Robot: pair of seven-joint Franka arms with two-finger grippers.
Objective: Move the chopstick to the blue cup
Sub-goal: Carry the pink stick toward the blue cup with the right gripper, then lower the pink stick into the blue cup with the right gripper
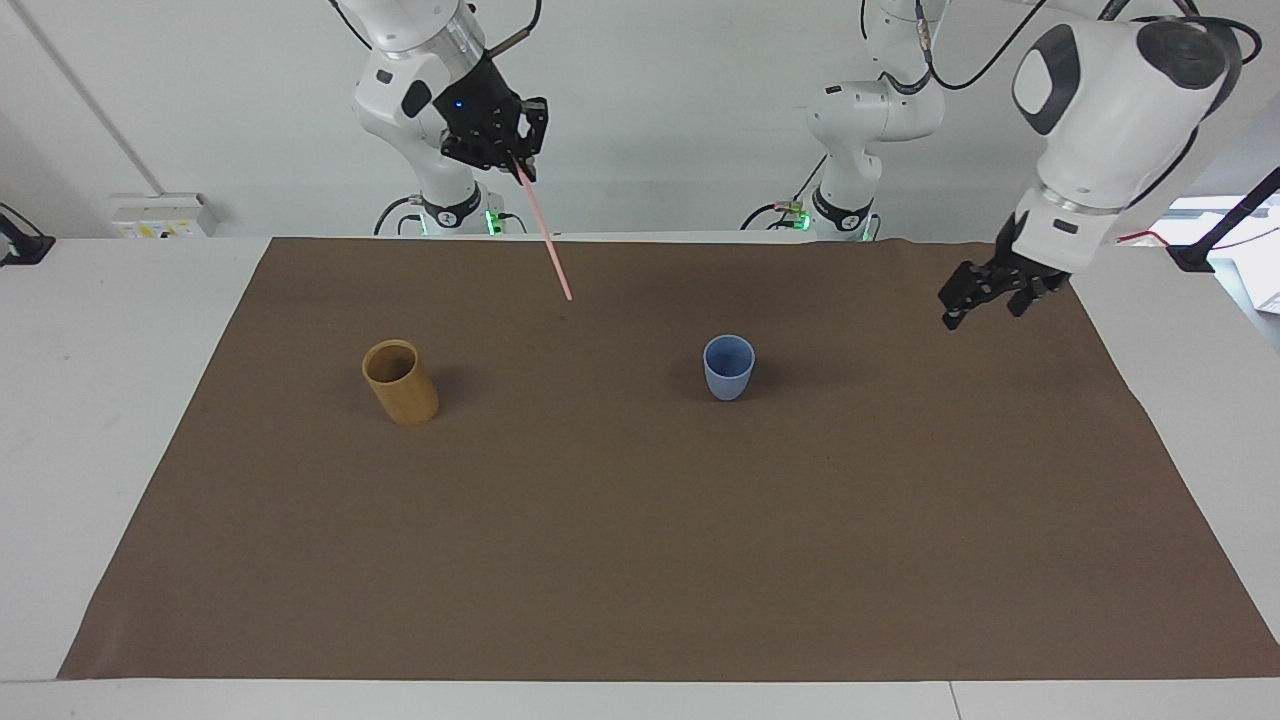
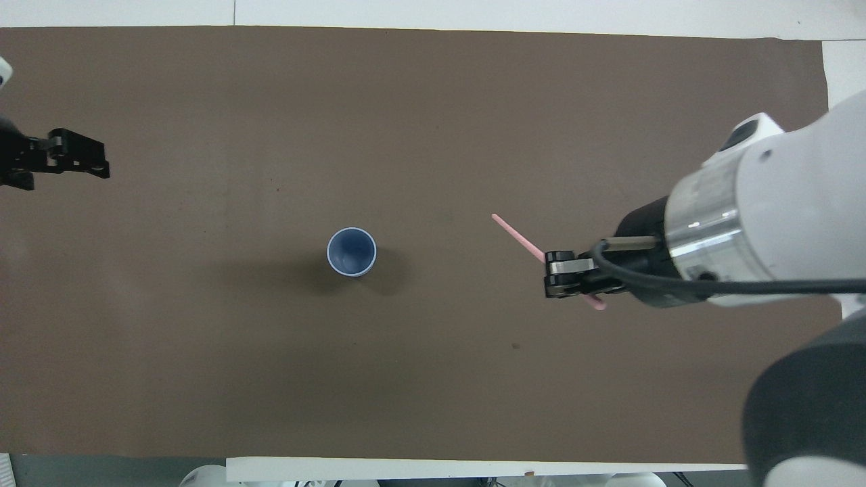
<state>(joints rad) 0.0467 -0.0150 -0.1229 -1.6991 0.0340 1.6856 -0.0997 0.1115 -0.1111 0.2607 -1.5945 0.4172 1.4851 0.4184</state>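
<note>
Above the brown surface (image 1: 640,560), the right gripper (image 1: 516,166) has its fingers closed on the slanting pink chopstick (image 1: 545,235), while the left gripper (image 1: 985,300), fingers spread and empty, hangs well apart from the upright blue cup (image 1: 728,367).

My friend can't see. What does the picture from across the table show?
The right end effector holds a pink chopstick high over a brown mat. A blue cup and a tan cup stand on it; the left end effector hangs open near the mat's edge.
</note>
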